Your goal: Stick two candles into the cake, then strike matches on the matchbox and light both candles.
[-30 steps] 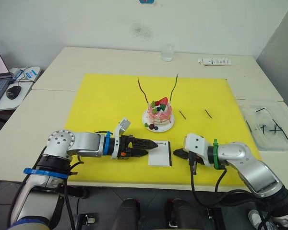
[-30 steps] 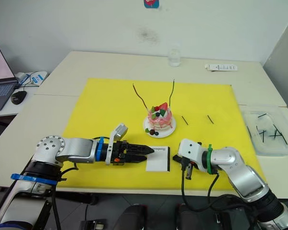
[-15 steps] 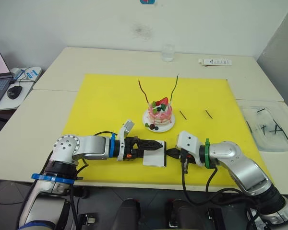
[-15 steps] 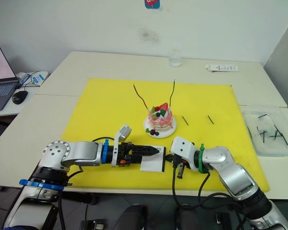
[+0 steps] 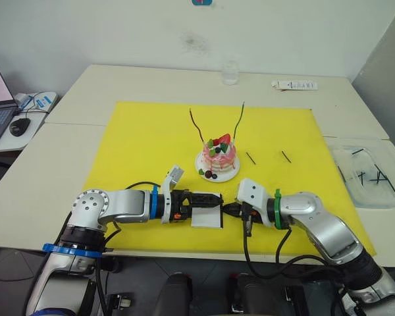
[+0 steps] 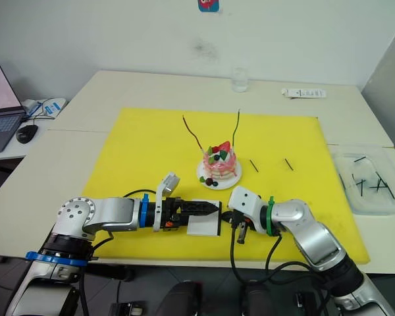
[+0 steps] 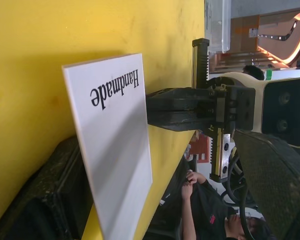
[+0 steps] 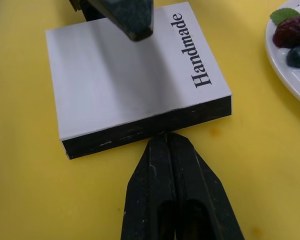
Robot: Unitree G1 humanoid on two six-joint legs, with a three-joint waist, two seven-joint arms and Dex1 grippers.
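Since a second ago the matchbox (image 8: 135, 87) has been shifted a little toward the robot's left along the yellow mat (image 5: 151, 138), and both hands have been brought in on it. The right hand (image 8: 165, 140), just short of the matchbox then, is now set against its black strip, fingers pressed together and empty. The left hand (image 6: 209, 208) is laid over the matchbox from the opposite side — one fingertip over the white top face in the right wrist view, a second finger under the near edge in the left wrist view. A spread hand closing on the box is suggested, though a firm pinch cannot be confirmed.

The box seems to be in the course of being steadied or squared between the two hands, ahead of any striking. No match is held. Two matches (image 5: 250, 158) lie on the mat to the right of the cake (image 5: 218, 157), well apart from the matchbox. The candles (image 5: 239, 120) are already stuck in the cake, one leaning to either side — unlit, as far as can be told.

One word is read on the matchbox top, in black script along one edge: "Handmade". No other writing on the desk (image 5: 151, 79) can be read.
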